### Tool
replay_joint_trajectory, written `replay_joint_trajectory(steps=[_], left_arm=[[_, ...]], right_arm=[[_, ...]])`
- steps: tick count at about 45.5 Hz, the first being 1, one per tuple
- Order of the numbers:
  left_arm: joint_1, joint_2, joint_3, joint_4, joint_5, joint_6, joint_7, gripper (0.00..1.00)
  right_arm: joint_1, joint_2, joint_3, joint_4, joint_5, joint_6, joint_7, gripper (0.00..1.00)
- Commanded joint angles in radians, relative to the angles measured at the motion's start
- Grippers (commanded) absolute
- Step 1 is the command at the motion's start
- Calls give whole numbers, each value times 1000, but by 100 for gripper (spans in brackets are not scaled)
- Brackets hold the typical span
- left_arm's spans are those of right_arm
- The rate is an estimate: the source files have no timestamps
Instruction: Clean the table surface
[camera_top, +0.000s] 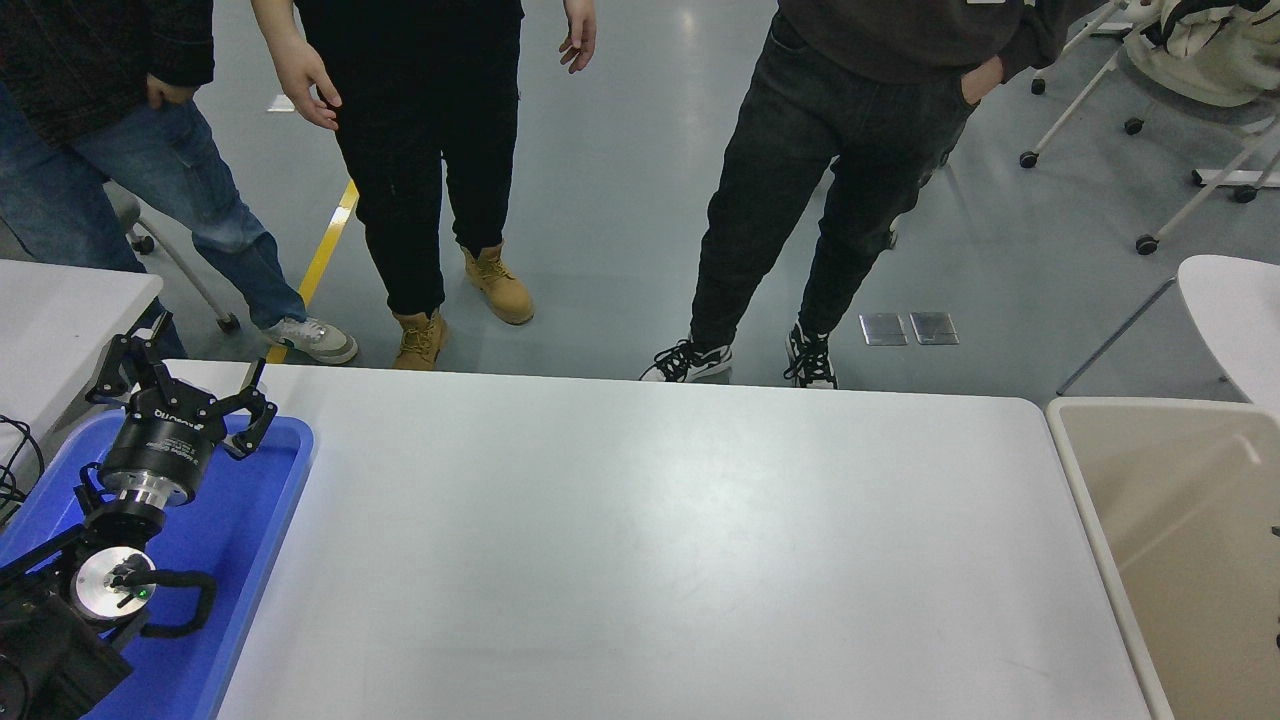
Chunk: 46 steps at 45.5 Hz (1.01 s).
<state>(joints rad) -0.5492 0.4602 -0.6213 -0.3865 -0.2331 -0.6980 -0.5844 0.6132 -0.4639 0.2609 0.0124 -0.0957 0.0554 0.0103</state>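
Over the blue tray (262, 520), left gripper (183, 385) (fingers spread wide); table surface (650, 550) beside it.

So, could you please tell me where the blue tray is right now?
In the head view, the blue tray sits at the table's left end, under the parked left gripper.

White table surface (640, 540), blue tray (255, 520) lower left, black left gripper (180, 385), beige bin (1170, 540) lower right, tan boots (497, 285) upper centre.

You see the table (640, 560) cut off at the bottom edge, the beige bin (1180, 560) at the right, three people (430, 150) from the waist down.
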Motion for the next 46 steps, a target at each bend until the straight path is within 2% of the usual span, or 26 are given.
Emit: replay_joint_trajectory(steps=[1,9,14,21,30,46], left_arm=[[0,0,0,0,0,0,0,100],[0,0,0,0,0,0,0,100],[0,0,0,0,0,0,0,100],[0,0,0,0,0,0,0,100],[0,0,0,0,0,0,0,100],[0,0,0,0,0,0,0,100]], right_arm=[[14,-1,125,3,57,4,4,99],[66,-1,187,5,73,21,5,99],[102,-25,213,5,74,72,16,99],[161,-61,313,6,74,233,28,99],[233,-88,327,6,74,414,31,99],[295,-50,328,8,74,451,56,99]])
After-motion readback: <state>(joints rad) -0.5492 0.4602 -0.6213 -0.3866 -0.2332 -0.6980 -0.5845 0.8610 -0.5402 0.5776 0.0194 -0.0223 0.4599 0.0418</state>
